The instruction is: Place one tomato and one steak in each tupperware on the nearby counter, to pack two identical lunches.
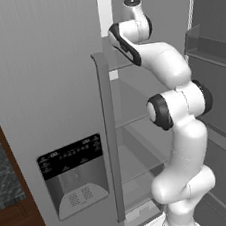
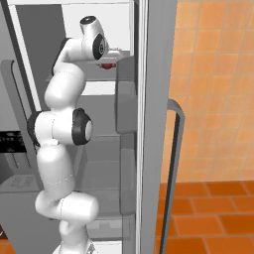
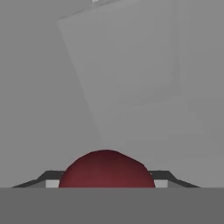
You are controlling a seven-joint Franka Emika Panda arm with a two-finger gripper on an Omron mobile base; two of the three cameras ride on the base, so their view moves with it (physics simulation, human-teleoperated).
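The white arm reaches up into the open fridge (image 1: pixel 139 147), past its grey door handle (image 1: pixel 109 135); the hand (image 2: pixel 110 59) sits at an upper shelf with a dark red tomato (image 3: pixel 106 170) between its fingers; the fingertips flank the tomato closely, but I cannot tell whether they grip it; left of the fridge, a strip of speckled table (image 1: pixel 1 170) shows above brown drawers.
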